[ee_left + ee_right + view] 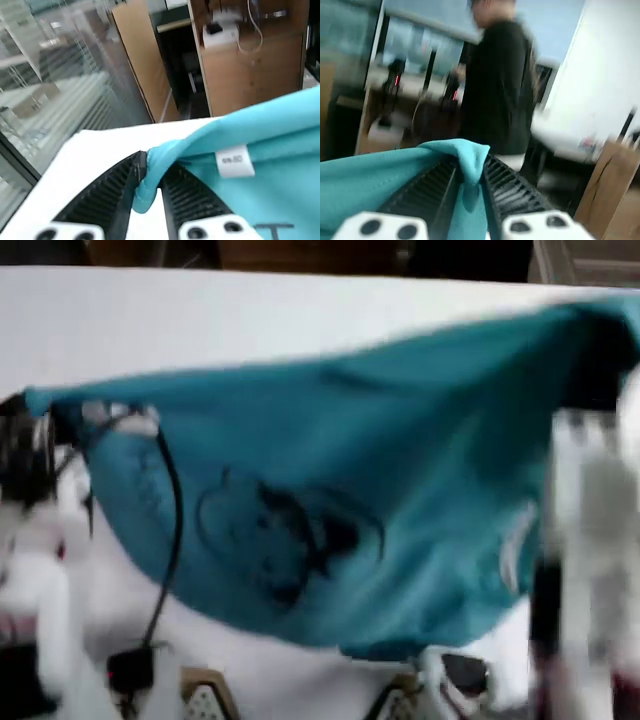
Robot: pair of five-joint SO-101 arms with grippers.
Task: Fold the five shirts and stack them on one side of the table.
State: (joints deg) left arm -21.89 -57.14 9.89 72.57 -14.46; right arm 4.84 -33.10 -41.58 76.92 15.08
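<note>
One teal shirt [380,460] hangs in the air above the white worktop [200,320], stretched like a hammock between two raised arms, one at each side edge of the high view. Its upper hem runs taut from side to side while the middle sags toward the near edge of the worktop, and a dark printed figure [285,540] shows on the sagging belly of the cloth.

The left gripper [152,165] is clamped narrow on a bunched fold of the teal fabric, close to the white size label [235,162] sewn at the edge. The right gripper [470,165] is likewise pinched tight on a pleat of the same fabric, which pokes up between its ribbed black pads [507,192].

Holding two spread points this high looks deliberate. The shirt's own weight pulls the creases out, and the tension between the grips opens the cloth to its full width, so it can be laid down flat rather than in a heap. In the high view the left arm is at the left edge and the right arm at the right.

By my reading the fold proper has not begun on this shirt; the next move calls for lowering both grips evenly — a lopsided drop would likely lay the cloth down creased.
</note>
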